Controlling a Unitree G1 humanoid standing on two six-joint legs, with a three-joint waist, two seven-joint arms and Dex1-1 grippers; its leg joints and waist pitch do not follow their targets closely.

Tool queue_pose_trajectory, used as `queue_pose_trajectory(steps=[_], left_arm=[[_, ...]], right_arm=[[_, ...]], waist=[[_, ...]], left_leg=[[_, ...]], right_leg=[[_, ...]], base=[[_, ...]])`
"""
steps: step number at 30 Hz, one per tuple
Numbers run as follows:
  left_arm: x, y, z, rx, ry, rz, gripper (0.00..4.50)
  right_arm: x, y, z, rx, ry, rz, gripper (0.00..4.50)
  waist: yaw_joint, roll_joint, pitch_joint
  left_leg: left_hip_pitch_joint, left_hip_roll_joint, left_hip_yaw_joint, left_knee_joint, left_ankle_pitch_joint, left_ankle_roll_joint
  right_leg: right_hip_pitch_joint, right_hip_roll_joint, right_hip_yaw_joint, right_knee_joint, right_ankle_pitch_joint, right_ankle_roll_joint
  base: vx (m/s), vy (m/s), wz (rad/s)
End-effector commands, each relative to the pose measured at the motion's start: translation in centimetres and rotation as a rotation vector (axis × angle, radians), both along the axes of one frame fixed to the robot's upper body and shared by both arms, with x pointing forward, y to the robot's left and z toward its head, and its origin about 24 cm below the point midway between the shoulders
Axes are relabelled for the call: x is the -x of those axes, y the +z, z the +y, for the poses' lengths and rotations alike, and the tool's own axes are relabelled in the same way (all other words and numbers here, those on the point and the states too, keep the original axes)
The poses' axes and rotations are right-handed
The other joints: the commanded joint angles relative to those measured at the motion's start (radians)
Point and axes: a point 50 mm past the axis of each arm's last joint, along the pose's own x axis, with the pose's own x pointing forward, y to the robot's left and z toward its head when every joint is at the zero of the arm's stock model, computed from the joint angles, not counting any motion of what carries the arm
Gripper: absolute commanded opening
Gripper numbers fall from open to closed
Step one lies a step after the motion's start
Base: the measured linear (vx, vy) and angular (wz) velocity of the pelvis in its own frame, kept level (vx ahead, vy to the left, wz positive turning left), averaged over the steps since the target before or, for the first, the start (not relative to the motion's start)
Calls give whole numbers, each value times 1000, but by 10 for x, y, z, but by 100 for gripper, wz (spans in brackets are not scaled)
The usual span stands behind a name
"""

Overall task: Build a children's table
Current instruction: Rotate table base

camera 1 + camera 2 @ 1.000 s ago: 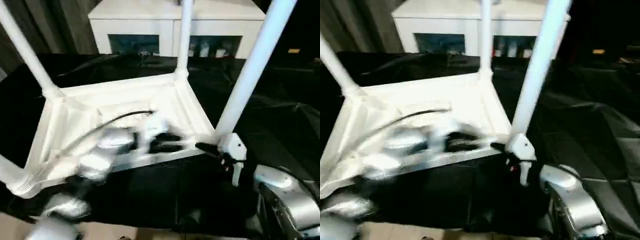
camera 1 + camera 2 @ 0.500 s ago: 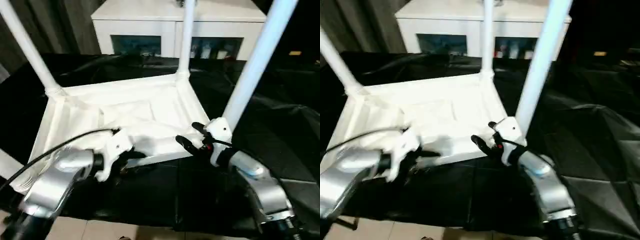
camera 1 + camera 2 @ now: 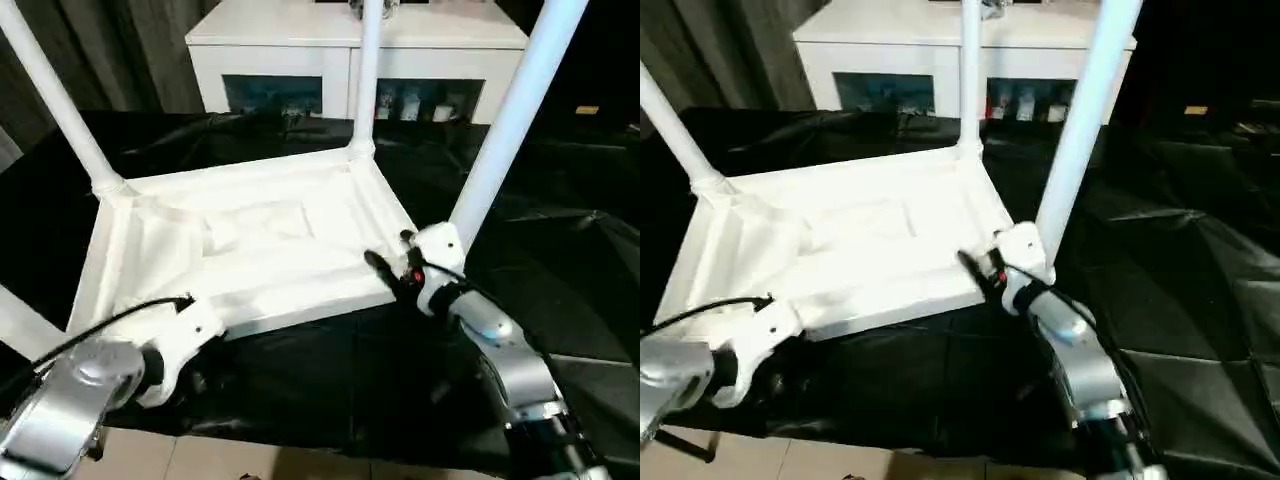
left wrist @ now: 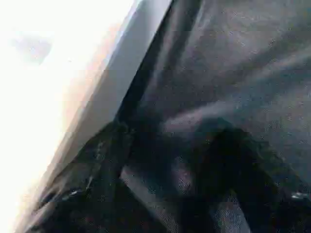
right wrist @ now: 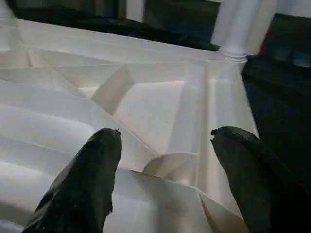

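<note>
Children's table (image 3: 250,240): lies upside down on the black-draped tabletop (image 3: 560,260), ribbed underside facing up, probably so the corner sockets can take the legs from above.
Legs: three white legs stand upright in their sockets, one at the far left (image 3: 55,95), one at the far corner (image 3: 368,75), one at the near right (image 3: 505,130); a fourth white leg (image 3: 20,330) slants off the left edge near the near-left corner, its seating not visible.
Right claw (image 3: 392,268): wide open and empty, hovering over the table's near-right corner just beside the base of the near-right leg; in its wrist view the two black fingers (image 5: 85,182) straddle a rounded socket (image 5: 170,167) in the ribbed underside without closing on it.
Left claw (image 4: 165,194): fingers parted, holding nothing; it sits low over the black cloth at the table's near edge, the white rim (image 4: 102,111) just beside it.
Background: a white low cabinet (image 3: 360,40) with dark glass openings stands behind the tabletop.
Judgement: assembly looks near its end.
</note>
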Motion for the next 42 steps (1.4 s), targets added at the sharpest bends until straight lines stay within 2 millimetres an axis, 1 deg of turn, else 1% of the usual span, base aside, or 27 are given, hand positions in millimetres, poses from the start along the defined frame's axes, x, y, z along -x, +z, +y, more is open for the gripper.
queue_pose_trajectory(steps=[1, 3, 5, 6, 7, 8, 11, 12, 14, 15, 16, 17, 18, 19, 21, 22, 25, 27, 29, 30, 31, 35, 36, 37, 40, 41, 42], left_arm=[[-15, -6, 22, -106, 194, -104, 383], [-22, -6, 23, -111, 240, -144, 396], [-26, -7, 22, -116, 256, -173, 404], [-28, -9, 18, -109, 250, -187, 425], [-28, -9, 18, -109, 250, -187, 431], [-28, -9, 17, -107, 247, -190, 435], [-32, -9, 3, -66, 211, -225, 447], [-33, -10, -2, -45, 212, -231, 447], [-34, -10, -5, -31, 206, -232, 447], [-32, -10, -14, 15, 176, -229, 447], [-32, -10, -15, 18, 173, -229, 447], [-28, -6, -19, 69, 100, -242, 447], [-28, -6, -19, 69, 100, -242, 447], [-24, -3, -20, 109, 58, -250, 447], [-20, 1, -21, 155, 29, -252, 447], [-17, 3, -21, 179, 14, -244, 447], [-7, 5, -16, 216, -19, -182, 447], [12, 0, 1, 197, -38, -44, 447], [20, 0, 6, 196, -49, 7, 447], [22, 1, 7, 200, -56, 13, 447], [24, 3, 8, 219, -56, 20, 447], [29, 19, 14, 345, -43, 42, 447], [27, 24, 19, 367, -30, 17, 447], [26, 26, 22, 368, -19, -1, 447], [11, 44, 48, 386, 83, -156, 447], [9, 47, 52, 392, 96, -175, 447], [8, 49, 54, 395, 102, -184, 447]], right_arm=[[-6, 1, -18, 20, -85, -7, 338], [-10, 2, -25, 23, -119, -3, 338], [-14, 2, -36, 35, -172, 3, 338], [-17, 2, -46, 55, -216, 6, 338], [-17, 2, -46, 55, -216, 6, 338], [-17, 2, -48, 57, -223, 7, 338], [-22, 2, -73, 78, -332, 18, 338], [-23, 2, -82, 86, -362, 19, 338], [-23, 2, -86, 93, -378, 18, 338], [-25, 3, -102, 109, -424, 21, 338], [-25, 3, -104, 111, -428, 21, 338], [-26, 4, -116, 120, -462, 23, 338], [-26, 4, -116, 120, -462, 23, 338], [-26, 5, -122, 123, -478, 25, 338], [-26, 4, -127, 136, -490, 25, 338], [-26, 4, -129, 144, -499, 24, 338], [-26, 6, -138, 156, -534, 24, 338], [-24, 4, -153, 192, -600, 37, 338], [-23, 3, -159, 212, -633, 44, 338], [-22, 3, -161, 218, -643, 44, 338], [-22, 3, -164, 218, -656, 42, 338], [-22, 4, -170, 214, -682, 37, 338], [-23, 6, -169, 205, -672, 29, 338], [-23, 6, -168, 197, -664, 24, 338], [-29, 13, -142, 129, -499, -47, 338], [-30, 15, -136, 103, -453, -56, 338], [-30, 16, -132, 85, -424, -60, 338]], waist=[[-9, -1, -46], [-5, -5, -45], [-6, -4, -43], [-8, -5, -43], [-8, -5, -43], [-6, -5, -44], [-8, -3, -43], [-6, -1, -44], [-6, -3, -46], [-7, -1, -49], [-7, -4, -51], [-5, -7, -53], [-3, -8, -58], [1, -9, -61], [3, -7, -62], [1, -10, -62], [0, -11, -64], [-1, -12, -66], [-3, -12, -64], [0, -10, -62], [6, -7, -62], [13, -7, -61], [11, -10, -57], [10, -12, -56], [7, -15, -54], [5, -16, -54], [-1, -13, -54]], left_leg=[[24, 16, -13, -90, -391, -34], [32, 12, -11, -85, -425, -37], [24, 11, -17, -88, -435, -35], [23, 11, -21, -89, -441, -37], [27, 12, -22, -88, -449, -40], [30, 12, -22, -87, -456, -39], [32, 11, -22, -87, -481, -38], [37, 12, -21, -86, -488, -39], [33, 12, -22, -87, -483, -38], [26, 13, -23, -89, -466, -35], [19, 13, -23, -90, -438, -29], [19, 14, -22, -88, -420, -24], [14, 14, -20, -85, -376, -14], [15, 14, -15, -80, -329, -2], [13, 15, -11, -77, -298, 8], [8, 15, -11, -76, -288, 13], [3, 14, -10, -73, -233, 32], [4, 14, -10, -70, -209, 40], [6, 12, -7, -68, -198, 47], [15, 13, -2, -67, -214, 48], [18, 15, -1, -67, -222, 44], [16, 14, -1, -71, -236, 23], [13, 13, -2, -72, -264, 19], [16, 13, -1, -72, -292, 16], [13, 10, -3, -72, -338, 13], [13, 9, -2, -72, -345, 14], [9, 11, -8, -76, -344, 10]], right_leg=[[13, -4, 20, -75, -352, -159], [6, -3, 21, -84, -401, -148], [11, -6, 19, -88, -456, -122], [11, -7, 16, -90, -485, -106], [8, -6, 15, -93, -497, -99], [5, -6, 15, -95, -501, -99], [1, -4, 12, -101, -513, -98], [-2, -4, 12, -102, -500, -103], [3, -4, 10, -100, -466, -112], [10, -6, 10, -94, -434, -121], [16, -6, 9, -89, -400, -128], [17, -6, 10, -87, -379, -134], [20, -8, 11, -81, -332, -151], [19, -7, 13, -78, -275, -170], [20, -7, 12, -71, -232, -193], [24, -8, 12, -67, -222, -196], [29, -7, 10, -58, -172, -208], [31, -6, 9, -51, -138, -219], [28, -2, 9, -50, -133, -226], [23, 1, 10, -54, -139, -228], [23, 0, 11, -55, -141, -231], [27, -1, 11, -50, -144, -230], [27, 0, 11, -53, -169, -224], [24, 0, 12, -57, -201, -214], [22, -3, 14, -64, -285, -184], [21, -2, 14, -65, -293, -179], [24, -3, 13, -62, -296, -175]], base=[[0, 0, 0], [0, 0, 0], [-52, -16, 4], [0, 0, 0], [0, 0, 0], [0, 0, 0], [0, 0, 0], [0, 0, 0], [0, 0, 0], [0, 0, 0], [0, 0, 0], [0, 0, 0], [0, 0, 0], [0, 0, 0], [0, 0, 0], [0, 0, 0], [0, 0, 0], [0, 0, 0], [0, 0, 0], [0, 0, 0], [0, 0, 0], [0, 0, 0], [0, 0, 0], [0, 0, 0], [0, 0, 0], [0, 0, 0], [0, 0, 0]])
